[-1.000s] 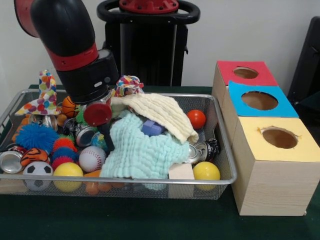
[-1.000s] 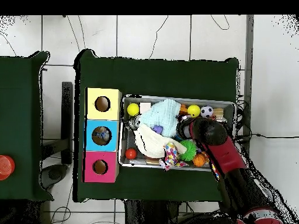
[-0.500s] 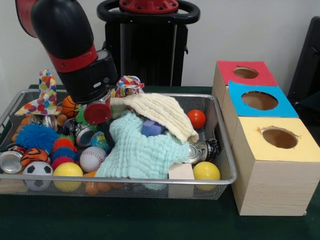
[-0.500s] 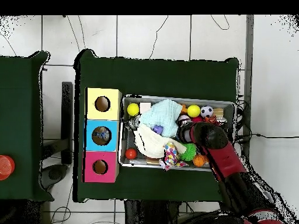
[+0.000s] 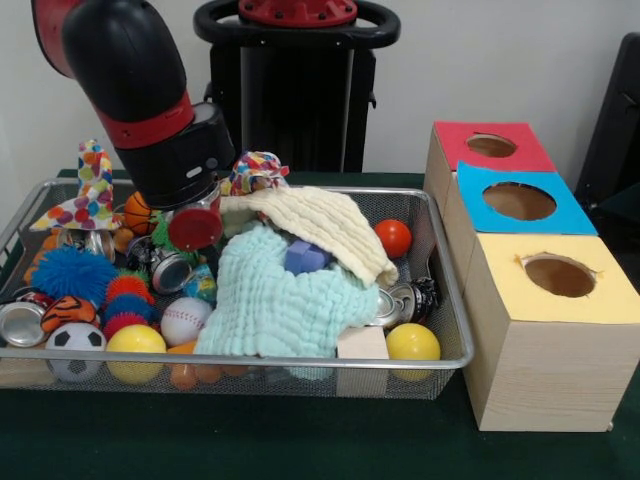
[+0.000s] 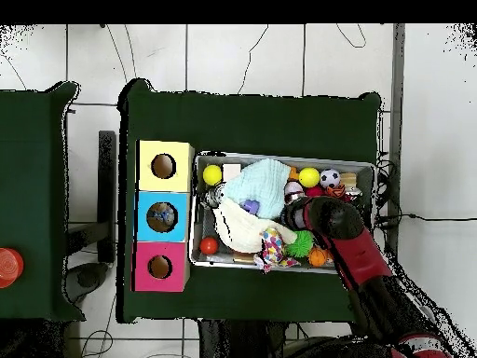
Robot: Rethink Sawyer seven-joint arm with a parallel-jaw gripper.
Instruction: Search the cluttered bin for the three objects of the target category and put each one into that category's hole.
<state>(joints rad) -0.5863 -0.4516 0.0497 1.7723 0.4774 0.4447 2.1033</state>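
Gripper (image 5: 205, 255) sunk into clutter beside the mint cloth (image 5: 285, 300), apart or clamped impossible to tell; baseball (image 5: 183, 318), cans (image 5: 18, 322) and cloths lie in the wire bin (image 5: 300, 357), nothing heading for the holed boxes (image 5: 520, 200), so sorting looks largely undone.

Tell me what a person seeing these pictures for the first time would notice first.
The eye goes first to the thick red and black arm that comes down into the left half of the wire mesh bin. Next come the mint green cloth and the cream cloth heaped in the bin's middle among balls and cans. Right of the bin stand three boxes in a row, topped red, blue and yellow, each with a round hole.
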